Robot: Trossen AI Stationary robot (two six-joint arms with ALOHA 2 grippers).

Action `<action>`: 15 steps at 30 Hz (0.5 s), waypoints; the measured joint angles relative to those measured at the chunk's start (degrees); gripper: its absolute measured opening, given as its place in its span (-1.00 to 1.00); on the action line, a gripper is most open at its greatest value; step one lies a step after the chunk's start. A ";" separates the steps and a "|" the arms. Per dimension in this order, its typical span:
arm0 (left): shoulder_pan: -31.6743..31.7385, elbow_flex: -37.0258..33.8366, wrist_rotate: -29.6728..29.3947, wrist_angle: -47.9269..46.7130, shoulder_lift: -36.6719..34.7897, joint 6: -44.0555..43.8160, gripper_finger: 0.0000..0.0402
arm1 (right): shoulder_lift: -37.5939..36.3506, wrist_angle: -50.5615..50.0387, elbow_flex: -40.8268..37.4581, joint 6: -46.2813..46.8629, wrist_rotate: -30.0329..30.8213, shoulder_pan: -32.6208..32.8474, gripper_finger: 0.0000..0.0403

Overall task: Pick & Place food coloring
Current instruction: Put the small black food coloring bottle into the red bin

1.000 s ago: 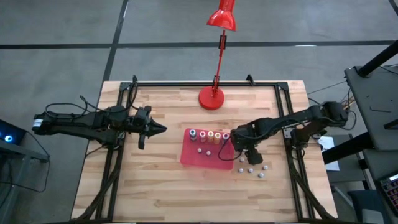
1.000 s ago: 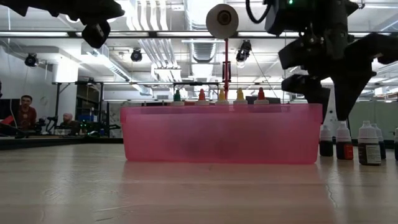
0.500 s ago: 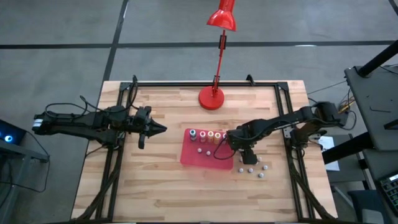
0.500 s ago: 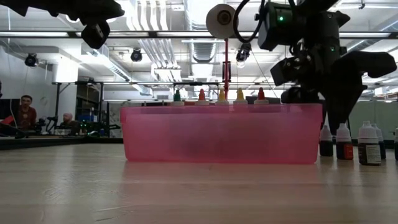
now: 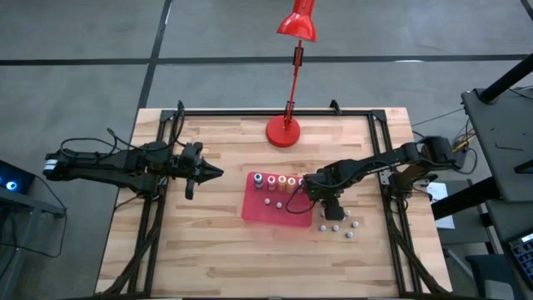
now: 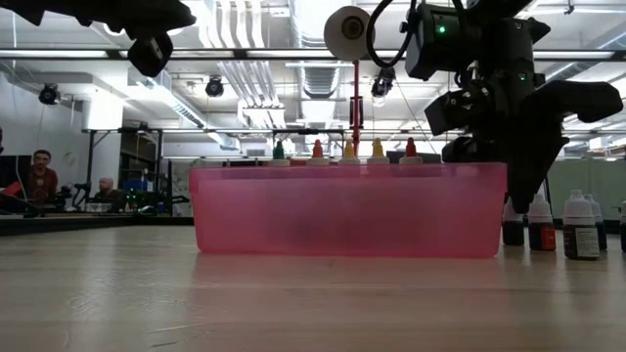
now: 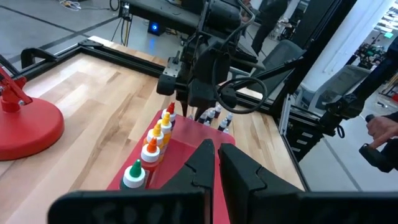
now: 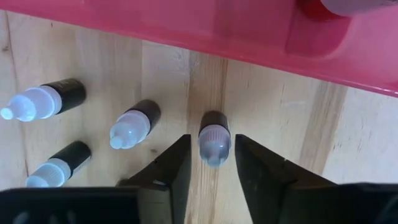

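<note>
Several food coloring bottles (image 5: 281,181) with coloured caps stand in a row at the far side of the red tray (image 5: 258,212). More bottles (image 5: 336,227) with pale caps stand on the wood to the right of the tray. My right gripper (image 8: 213,140) points down over one of these, a dark bottle with a white cap (image 8: 214,143). It is open, one finger on each side of the cap, and a thin strip of wood shows on both sides. My left gripper (image 5: 212,172) hovers shut to the left of the tray.
A red desk lamp (image 5: 284,131) stands at the table's far edge behind the tray. Three other loose bottles (image 8: 134,127) stand close beside the right gripper. The tray's right wall (image 8: 261,28) is just beyond the fingers. Bare wood lies at the near side.
My right gripper has come down and a little toward the tray, so that its fingers now reach the height of the bottles standing on the table. The bottles and the tray have stayed where they were.
</note>
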 joint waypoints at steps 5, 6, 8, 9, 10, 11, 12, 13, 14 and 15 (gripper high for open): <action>0.02 0.00 0.00 0.01 0.00 -0.06 -1.00 | 0.00 -0.02 0.00 -0.22 0.00 -0.02 -0.61; 0.02 0.00 0.00 -0.01 0.00 -0.06 -1.00 | 0.00 -0.02 0.00 -0.28 0.00 -0.02 -0.64; 0.02 0.00 0.00 0.00 0.00 -0.06 -1.00 | -0.07 -0.02 0.00 -0.32 0.02 -0.02 -0.69; 0.00 0.00 0.00 0.00 0.00 -0.06 -1.00 | -0.09 -0.02 0.00 -0.33 0.02 -0.02 -0.72; 0.02 0.00 0.00 0.01 0.00 -0.06 -1.00 | -0.11 -0.02 0.00 -0.33 0.02 -0.02 -0.74; 0.02 0.00 0.00 0.00 0.01 -0.06 -1.00 | -0.11 -0.02 0.00 -0.35 0.02 -0.02 -0.75; 0.01 0.00 0.00 0.01 0.00 -0.06 -1.00 | -0.11 -0.04 0.00 -0.34 0.02 -0.02 -0.76; 0.00 0.00 0.00 0.01 0.00 -0.06 -1.00 | -0.11 -0.04 0.00 -0.35 0.02 -0.02 -0.76; 0.00 0.00 0.00 0.01 0.00 -0.06 -1.00 | -0.11 -0.07 0.00 -0.35 0.02 -0.02 -0.76; 0.01 0.00 0.00 0.00 0.00 -0.06 -1.00 | -0.12 -0.09 0.00 -0.34 0.02 -0.02 -0.75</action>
